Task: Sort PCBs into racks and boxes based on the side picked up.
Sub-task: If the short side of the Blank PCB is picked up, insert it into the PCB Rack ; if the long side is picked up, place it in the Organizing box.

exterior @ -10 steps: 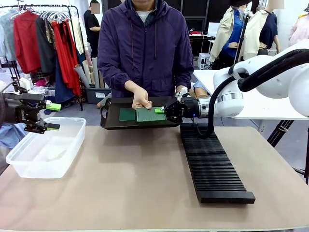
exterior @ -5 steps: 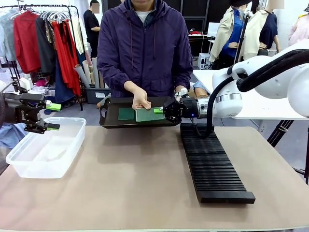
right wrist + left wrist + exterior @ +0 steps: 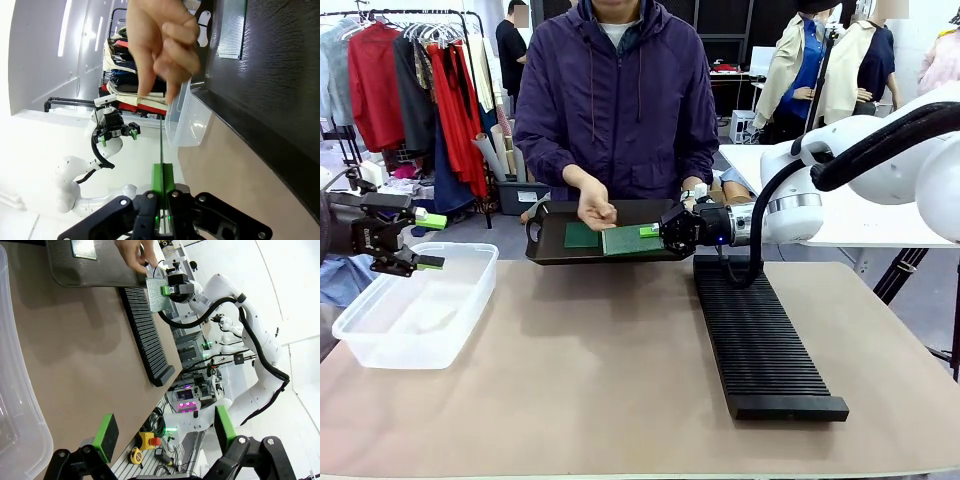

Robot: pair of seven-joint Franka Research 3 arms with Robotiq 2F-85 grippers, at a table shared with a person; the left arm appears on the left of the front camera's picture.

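A person in a purple jacket stands at the far side of the table, holding a black tray above its far edge. 2 PCBs appear side by side: a dark PCB lying on the tray and, to its right, a lighter dotted PCB held upright in front of the tray. The person's hand hovers just over them. The right gripper reaches in level from the right, its pads apparently closed on the dotted PCB's right edge. The long ribbed rack lies below that arm. The left gripper hangs with pads spread above the clear tub.

Box cut by frame edge, PCB edge-on — faces hidden
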